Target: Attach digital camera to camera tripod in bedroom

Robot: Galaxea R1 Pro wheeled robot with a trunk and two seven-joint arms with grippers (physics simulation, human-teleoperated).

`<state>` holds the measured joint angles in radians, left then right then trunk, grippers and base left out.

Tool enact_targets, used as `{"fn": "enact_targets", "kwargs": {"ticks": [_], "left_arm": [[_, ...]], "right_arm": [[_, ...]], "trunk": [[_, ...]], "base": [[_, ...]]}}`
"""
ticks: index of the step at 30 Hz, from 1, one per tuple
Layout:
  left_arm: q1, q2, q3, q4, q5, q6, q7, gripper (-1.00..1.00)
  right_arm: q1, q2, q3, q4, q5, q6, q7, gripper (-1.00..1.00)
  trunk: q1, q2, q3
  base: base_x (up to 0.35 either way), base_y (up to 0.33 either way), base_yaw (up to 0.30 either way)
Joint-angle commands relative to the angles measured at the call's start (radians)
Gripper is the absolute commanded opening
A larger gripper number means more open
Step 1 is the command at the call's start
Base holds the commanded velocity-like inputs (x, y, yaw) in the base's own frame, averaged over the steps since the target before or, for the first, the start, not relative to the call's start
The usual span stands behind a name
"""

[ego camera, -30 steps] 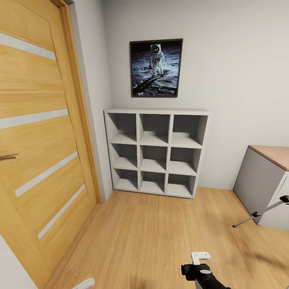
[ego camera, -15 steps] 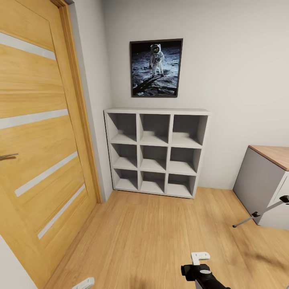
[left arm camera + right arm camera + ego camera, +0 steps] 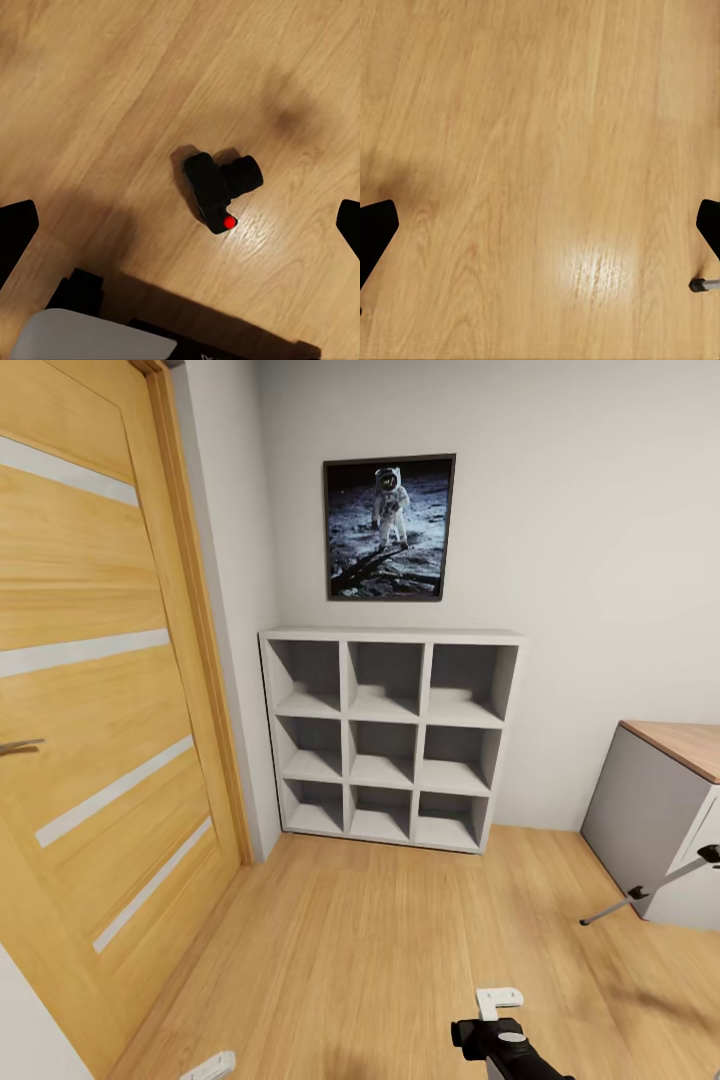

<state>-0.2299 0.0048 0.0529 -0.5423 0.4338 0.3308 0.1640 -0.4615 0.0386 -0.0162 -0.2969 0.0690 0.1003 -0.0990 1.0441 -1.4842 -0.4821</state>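
Note:
The digital camera (image 3: 219, 189) lies on the light wood floor in the left wrist view, black, lens to one side, red button showing. My left gripper (image 3: 182, 229) hangs open well above it, its black fingertips (image 3: 15, 229) far apart at the picture's edges, nothing between them. My right gripper (image 3: 540, 229) is open too, over bare floor. One thin silver leg of the camera tripod (image 3: 650, 887) with a black foot reaches in at the head view's right edge, in front of the desk. A silver leg tip (image 3: 703, 284) shows in the right wrist view.
A wooden door (image 3: 90, 710) fills the left side. Grey cubby shelves (image 3: 388, 735) stand against the far wall under a framed astronaut picture (image 3: 388, 528). A grey desk with a wooden top (image 3: 665, 800) is at the right. Part of my right arm (image 3: 500, 1042) shows low in the head view.

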Motion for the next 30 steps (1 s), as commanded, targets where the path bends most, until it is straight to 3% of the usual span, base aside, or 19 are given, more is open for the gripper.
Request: {"fn": "enact_targets", "kwargs": {"ticks": [1,30], "left_arm": [[0.000,0.000,0.000,-0.002,0.011,0.005,0.006,1.00],[0.000,0.004,-0.001,0.000,0.010,0.005,0.005,1.00]], "right_arm": [[0.000,0.000,-0.001,-0.002,0.007,0.007,-0.002,1.00],[0.000,0.001,-0.006,-0.002,0.010,0.037,0.008,1.00]], "trunk": [[0.004,-0.008,-0.004],[0.115,-0.211,-0.095]], "base": [[0.000,0.000,0.000],[0.000,0.000,0.000]]}}
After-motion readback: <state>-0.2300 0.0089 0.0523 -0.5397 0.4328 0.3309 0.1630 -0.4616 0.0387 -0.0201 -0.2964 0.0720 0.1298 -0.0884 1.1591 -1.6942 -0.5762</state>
